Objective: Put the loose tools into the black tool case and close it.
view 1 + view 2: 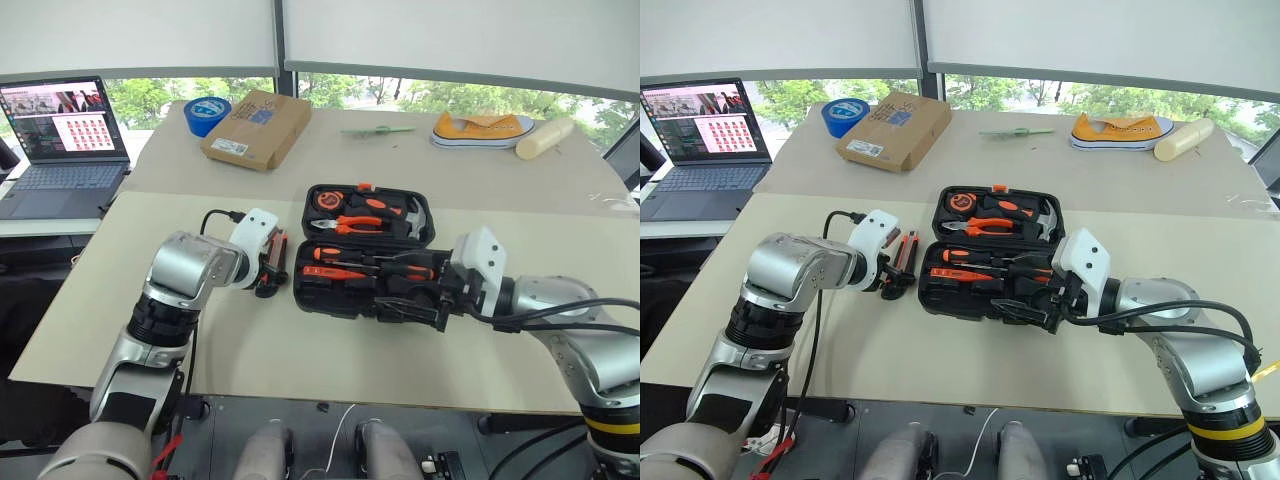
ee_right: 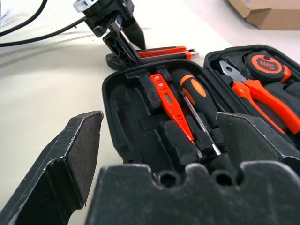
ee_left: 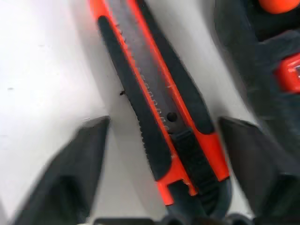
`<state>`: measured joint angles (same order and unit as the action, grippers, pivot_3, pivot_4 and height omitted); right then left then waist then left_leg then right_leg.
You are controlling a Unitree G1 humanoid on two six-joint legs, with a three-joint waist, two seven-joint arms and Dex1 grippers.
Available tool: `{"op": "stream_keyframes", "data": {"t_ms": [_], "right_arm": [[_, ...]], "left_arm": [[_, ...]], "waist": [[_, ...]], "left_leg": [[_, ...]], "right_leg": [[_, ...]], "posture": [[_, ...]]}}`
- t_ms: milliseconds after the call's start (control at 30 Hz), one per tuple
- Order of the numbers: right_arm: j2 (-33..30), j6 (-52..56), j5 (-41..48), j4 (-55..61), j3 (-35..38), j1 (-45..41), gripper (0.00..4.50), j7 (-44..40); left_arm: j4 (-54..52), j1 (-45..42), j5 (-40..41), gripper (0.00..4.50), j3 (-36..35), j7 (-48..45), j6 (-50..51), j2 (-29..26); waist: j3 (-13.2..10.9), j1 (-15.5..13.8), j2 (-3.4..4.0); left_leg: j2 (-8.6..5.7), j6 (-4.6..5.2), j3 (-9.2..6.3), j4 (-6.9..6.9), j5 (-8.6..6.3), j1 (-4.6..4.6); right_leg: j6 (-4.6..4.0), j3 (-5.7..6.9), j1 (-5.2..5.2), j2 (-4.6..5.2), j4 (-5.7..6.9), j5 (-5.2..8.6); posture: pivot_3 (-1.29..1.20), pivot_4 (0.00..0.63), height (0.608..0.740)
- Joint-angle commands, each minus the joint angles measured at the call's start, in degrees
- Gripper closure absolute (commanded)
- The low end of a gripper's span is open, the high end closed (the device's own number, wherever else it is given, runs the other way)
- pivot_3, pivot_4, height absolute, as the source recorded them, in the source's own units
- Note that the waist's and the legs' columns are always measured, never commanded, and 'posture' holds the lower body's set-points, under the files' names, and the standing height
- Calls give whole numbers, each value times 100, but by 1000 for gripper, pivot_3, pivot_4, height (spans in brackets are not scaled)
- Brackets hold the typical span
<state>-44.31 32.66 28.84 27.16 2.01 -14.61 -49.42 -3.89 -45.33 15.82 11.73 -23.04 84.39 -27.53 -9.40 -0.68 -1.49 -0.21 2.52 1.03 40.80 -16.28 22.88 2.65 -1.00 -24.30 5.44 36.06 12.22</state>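
Note:
The black tool case (image 1: 303,297) lies open mid-table. Its far half holds a hammer, pliers and a tape measure. In the near half lie two orange-and-black screwdrivers (image 1: 350,262) and a small all-orange screwdriver (image 2: 168,101). An orange-black utility knife (image 3: 159,103) rests on the table just left of the case. My left gripper (image 1: 272,272) points down over the knife's near end, open, one finger on each side with a gap to both. My right gripper (image 1: 410,305) hovers open at the case's near right corner, holding nothing.
At the back of the table are a brown cardboard box (image 1: 257,128), a big blue tape roll (image 1: 207,113), a yellow shoe (image 1: 482,128) and a wooden roller (image 1: 545,137). An open laptop (image 1: 65,140) sits on a side desk to the left.

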Motion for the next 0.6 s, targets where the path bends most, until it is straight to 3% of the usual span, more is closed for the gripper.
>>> {"op": "stream_keyframes", "data": {"t_ms": [33, 100, 300, 367, 433, 600], "right_arm": [[-8, -61, 89, 195, 268, 13, 0, 69], [-46, -38, 115, 245, 301, 77, 0, 27], [-191, 212, 405, 376, 523, 254, 0, -79], [-436, 399, 616, 469, 677, 481, 0, -295], [-587, 411, 587, 482, 789, 643, 0, -298], [-829, 329, 540, 481, 1084, 1009, 0, -426]], "left_arm": [[173, -43, -22, 2346, 170, -121, -216, -123], [282, -29, -59, 2776, 155, -168, -371, -266], [765, -27, -248, 2772, 160, -687, -1395, -1064], [1313, -137, -810, 2772, 466, -1264, -3598, -1554], [1607, -323, -745, 2772, 385, -2115, -5092, -1645], [1399, -636, -120, 2772, 417, -4439, -6473, -1563]], "waist": [[0, -2, 0], [0, -3, 0], [0, 51, 1], [-1, 51, 2], [-2, 22, 0], [-2, -136, 0]], "left_leg": [[-1, 0, 0, 0, 0, 0], [-1, 0, 0, 0, 0, 0], [2, 0, 1, -1, 0, -1], [2, 0, 1, -3, 0, 0], [3, -1, 2, -6, 1, 5], [-1, 2, 2, 14, -1, 38]], "right_leg": [[0, 0, 0, 1, 0, 0], [0, 0, 1, 1, 0, 0], [-1, 0, -4, -8, 1, 1], [-5, 0, -7, -13, 1, 3], [-11, 8, -11, -13, -6, 6], [-7, 26, -9, 12, -23, 4]], "posture": [[0, 150, 735], [0, 150, 735], [0, 150, 735], [0, 150, 735], [0, 150, 735], [0, 150, 735]]}}
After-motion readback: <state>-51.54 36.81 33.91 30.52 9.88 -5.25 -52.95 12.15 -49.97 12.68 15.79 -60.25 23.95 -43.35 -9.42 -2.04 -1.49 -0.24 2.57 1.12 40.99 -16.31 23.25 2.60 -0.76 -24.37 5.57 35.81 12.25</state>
